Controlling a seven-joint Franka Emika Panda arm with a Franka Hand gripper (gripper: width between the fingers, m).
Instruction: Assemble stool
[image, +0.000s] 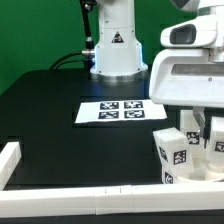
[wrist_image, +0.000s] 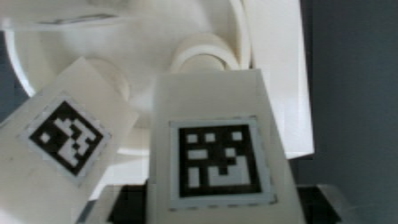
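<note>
The gripper stands low over the stool parts at the table's near corner, its fingers partly closed about a tagged leg, apparently gripping it, with a second leg just beside and the round seat directly beyond. The step in hand is judged to be fitting this leg to the seat; the next move calls for aligning its narrower end (hidden here). The black table carries the marker board well behind the gripper, white border rails edge it, and a green wall backs the room.

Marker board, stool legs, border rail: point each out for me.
marker board (image: 113, 110), exterior view, middle of sheet.
stool leg (image: 172, 150), exterior view, tagged face.
border rail (image: 80, 203), exterior view, top of front rail.
</note>
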